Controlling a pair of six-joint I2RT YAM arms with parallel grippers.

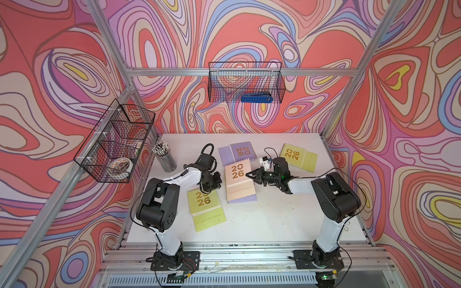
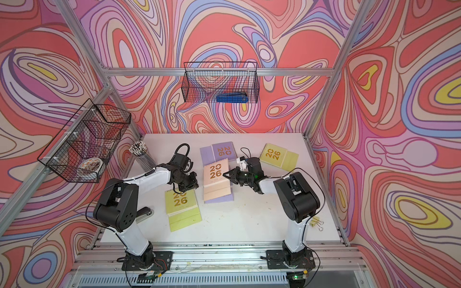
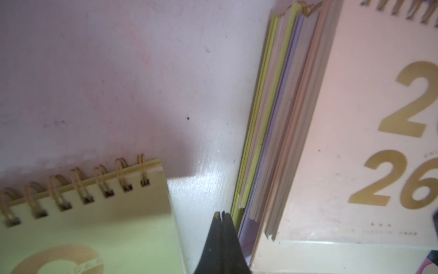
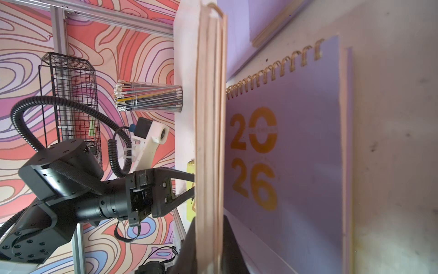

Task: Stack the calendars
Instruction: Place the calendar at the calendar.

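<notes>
A peach calendar (image 1: pixel 238 174) tops a pile at mid-table, with lilac (image 1: pixel 243 199) and yellow-green (image 3: pixel 251 154) calendars under it. My right gripper (image 1: pixel 249 174) is shut on the peach one's right edge. In the right wrist view its pages (image 4: pixel 209 142) stand raised between the jaws, above a lilac cover (image 4: pixel 296 154). My left gripper (image 3: pixel 221 213) is shut and empty, tips at the pile's left side, beside a yellow-green calendar (image 1: pixel 204 202) at front left. Another lilac calendar (image 1: pixel 239 152) lies behind the pile, and another yellow-green one (image 1: pixel 296 155) lies at back right.
A clear cup of pencils (image 1: pixel 164 157) stands at back left. On the left wall hangs a wire basket (image 1: pixel 114 142) holding a tape roll. A second basket (image 1: pixel 245 82) on the back wall holds a blue stapler (image 1: pixel 257 97). Yellow binder clips (image 2: pixel 316 222) lie near the right arm.
</notes>
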